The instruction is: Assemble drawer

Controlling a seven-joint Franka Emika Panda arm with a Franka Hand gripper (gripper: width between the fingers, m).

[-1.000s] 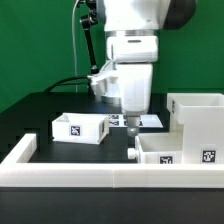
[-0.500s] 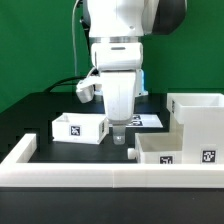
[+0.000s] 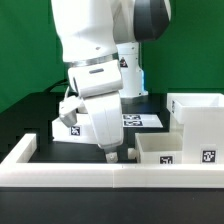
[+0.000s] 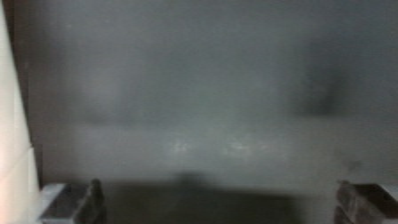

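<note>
My gripper [image 3: 108, 152] hangs low over the black table, just behind the low front wall, between the two trays. In the wrist view the gripper [image 4: 217, 202] is open wide, with blurred bare table between the fingertips [image 4: 75, 200] and nothing held. One small white open-top tray [image 3: 66, 126] sits at the exterior view's left, mostly hidden behind my arm. The second tray [image 3: 170, 150] sits at the right front, with the large cube housing [image 3: 200, 112] to its right. A blurred white edge [image 4: 9, 110] runs along one side of the wrist view; I cannot tell what it is.
The long low white wall [image 3: 90, 178] edges the table's front and its left side [image 3: 22, 150]. The marker board [image 3: 142, 119] lies flat behind the gripper. A green backdrop stands at the back.
My arm has swung towards the exterior view's left and lowered, from beside the right tray to in front of the left tray, which it now mostly covers. The trays and housing have not moved.
</note>
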